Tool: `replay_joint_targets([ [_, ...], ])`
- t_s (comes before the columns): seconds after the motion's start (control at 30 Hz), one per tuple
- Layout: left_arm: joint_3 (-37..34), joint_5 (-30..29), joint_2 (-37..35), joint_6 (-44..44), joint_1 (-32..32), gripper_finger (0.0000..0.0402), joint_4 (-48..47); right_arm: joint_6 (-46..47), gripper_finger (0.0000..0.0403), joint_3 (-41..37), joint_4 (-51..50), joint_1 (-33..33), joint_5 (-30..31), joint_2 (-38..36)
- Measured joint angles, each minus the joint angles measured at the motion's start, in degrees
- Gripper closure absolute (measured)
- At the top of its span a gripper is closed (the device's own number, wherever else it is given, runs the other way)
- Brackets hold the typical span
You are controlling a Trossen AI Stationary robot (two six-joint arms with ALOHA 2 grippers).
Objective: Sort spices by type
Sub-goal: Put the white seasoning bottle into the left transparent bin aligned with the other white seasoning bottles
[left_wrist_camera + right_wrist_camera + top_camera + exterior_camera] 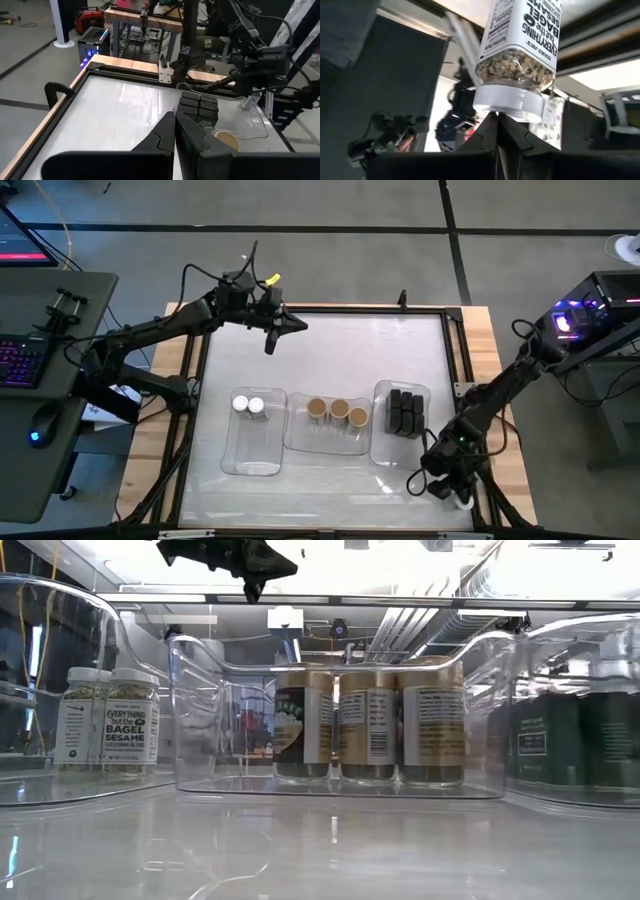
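My right tool (440, 483) sits pinched shut, near-right off the worktop (340, 340); a stray white-lidded bagel-seasoning jar (517, 65) touches its tips. Left tool (272, 330) shut, empty, far-left.

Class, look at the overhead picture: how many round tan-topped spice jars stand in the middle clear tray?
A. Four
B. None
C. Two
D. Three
D: the overhead view shows three tan-topped jars in a row inside the middle tray, and the table-level view shows the same three side by side.
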Motion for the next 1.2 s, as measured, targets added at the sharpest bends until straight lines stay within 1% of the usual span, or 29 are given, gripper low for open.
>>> replay_joint_targets([
  [0.1,0.0,-0.01,0.0,0.93,0.0,0.0401,-0.06,0.13,0.0403,1.96,1.67,-0.12,1.86,2.6],
  [0.23,0.0,-0.92,0.0,1.31,0.0,0.0401,0.49,-3.67,0.0403,5.19,1.48,0.52,3.62,5.86],
  [0.37,0.0,-1.52,0.0,-2.83,0.02,0.0402,3.54,-5.16,0.0403,6.6,0.85,2.73,4.14,8.07],
  [0.63,0.0,-1.33,0.0,-12.42,-2.02,0.0402,11.54,-5.62,0.0403,6.83,2.3,6.86,11.98,8.05],
  [0.83,0.0,-1.77,0.0,-16.58,-6.57,0.0402,17.76,-7.02,0.0403,6.94,5.0,9.45,19.88,7.86],
  [0.97,0.0,-6.64,0.01,-19.24,-10.82,0.0402,18.86,-8.4,0.0403,7.16,6.12,9.95,25.6,7.76],
  [1.07,0.0,-8.76,0.04,-20.96,-14.01,0.0402,20.19,-10.44,0.0403,7.18,8.32,9.49,32.71,7.75],
  [1.2,0.0,-10.85,0.04,-21.07,-17.84,0.0402,21.28,-12.9,0.0403,7.18,10.48,7.82,43.1,7.75],
])
